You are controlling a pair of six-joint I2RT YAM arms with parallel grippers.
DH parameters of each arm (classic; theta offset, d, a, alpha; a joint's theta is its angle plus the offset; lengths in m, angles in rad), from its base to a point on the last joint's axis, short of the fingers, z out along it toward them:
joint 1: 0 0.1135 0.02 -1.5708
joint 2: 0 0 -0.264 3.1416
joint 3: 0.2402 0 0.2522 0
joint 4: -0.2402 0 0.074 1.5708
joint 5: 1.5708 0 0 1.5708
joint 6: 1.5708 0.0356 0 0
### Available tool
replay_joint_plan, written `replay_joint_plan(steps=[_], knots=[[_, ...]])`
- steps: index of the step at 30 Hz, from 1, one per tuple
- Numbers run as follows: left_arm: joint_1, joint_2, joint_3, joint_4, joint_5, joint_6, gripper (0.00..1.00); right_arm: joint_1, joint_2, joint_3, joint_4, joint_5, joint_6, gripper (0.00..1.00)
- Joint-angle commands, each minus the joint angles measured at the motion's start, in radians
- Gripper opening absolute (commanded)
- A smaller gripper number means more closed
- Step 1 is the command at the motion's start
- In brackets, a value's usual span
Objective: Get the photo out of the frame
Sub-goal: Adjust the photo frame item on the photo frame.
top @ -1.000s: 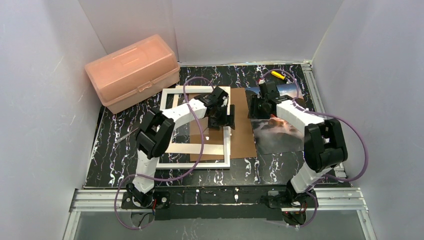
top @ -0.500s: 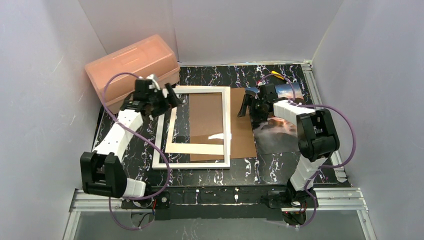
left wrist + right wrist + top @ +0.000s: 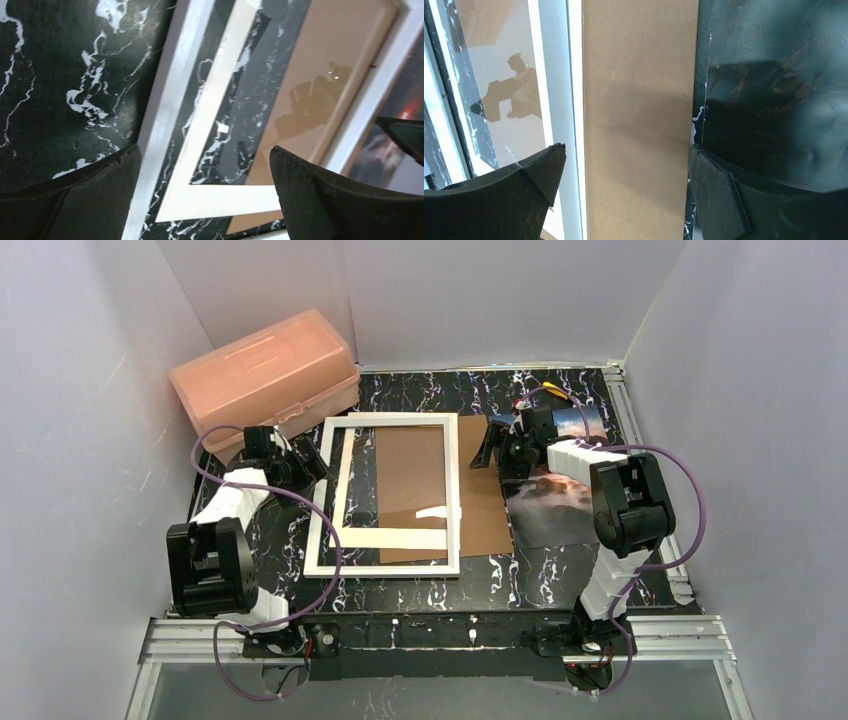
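Left gripper: fingers spread wide, nothing in them. It hangs over the left rail of the frame, near its far-left corner; wrist view has the rail and mat between the fingers, can't tell if anything touches. Right gripper: also spread wide and empty, above the strip of brown backing board that sticks out between the frame's right rail and the photo. Photo is out of the frame, flat on the table toward its right edge, just beside the board, partly under the right arm. Frame lies flat mid-table, mat skewed inside it. Count: 2 grippers, 1 frame, 1 photo, 1 board, 1 mat, 1 pink box at the table's far-left corner
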Motion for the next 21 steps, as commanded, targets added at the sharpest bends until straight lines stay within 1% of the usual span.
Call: replay_joint_plan(steps=[1, 5, 7, 11, 13, 16, 18, 21], knots=[[-0.001, -0.025, -0.068, 0.063, -0.055, 0.052, 0.98, 0.008, 0.045, -0.016, 0.013, -0.069, 0.021, 0.99], [-0.001, 0.034, -0.072, 0.071, -0.053, 0.049, 0.98, 0.008, 0.062, -0.004, 0.013, -0.099, 0.021, 0.99], [-0.001, 0.069, -0.062, 0.071, -0.03, 0.041, 0.98, 0.009, 0.071, 0.001, 0.014, -0.118, 0.017, 0.99], [-0.013, 0.106, -0.082, 0.108, 0.023, -0.035, 0.96, 0.017, 0.085, -0.003, 0.032, -0.144, 0.035, 0.99], [-0.033, 0.113, -0.094, 0.118, 0.026, -0.062, 0.96, 0.033, 0.086, -0.019, 0.064, -0.16, 0.064, 0.99], [-0.056, 0.114, -0.117, 0.135, 0.024, -0.116, 0.96, 0.057, 0.074, -0.069, 0.166, -0.178, 0.144, 0.99], [-0.067, 0.105, -0.157, 0.176, 0.03, -0.164, 0.96, 0.082, 0.068, -0.1, 0.223, -0.178, 0.197, 0.99], [-0.097, 0.1, -0.206, 0.234, 0.03, -0.195, 0.96, 0.136, 0.064, -0.104, 0.247, -0.155, 0.234, 0.99]])
